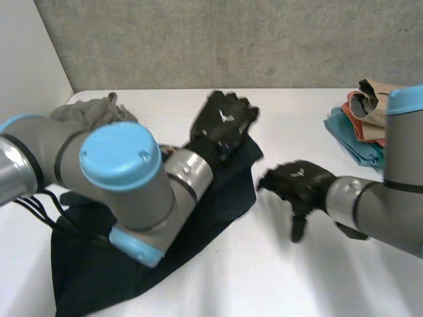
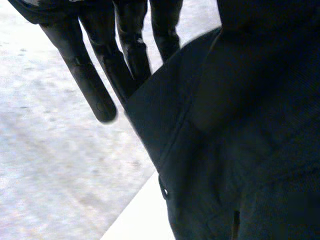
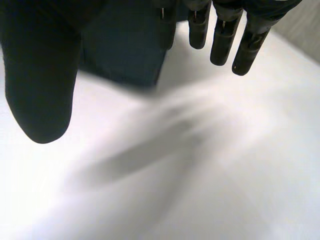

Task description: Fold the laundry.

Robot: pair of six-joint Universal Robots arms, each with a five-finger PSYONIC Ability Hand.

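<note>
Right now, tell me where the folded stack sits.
In the head view the folded stack lies at the table's far right side, beside the right arm, apart from the dark garment.

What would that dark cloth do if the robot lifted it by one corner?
Probably flop: the dark cloth lies limp and creased on the table. Likely light, since it drapes thinly at the left hand. Pushed, it would likely bunch, not slide whole.
</note>
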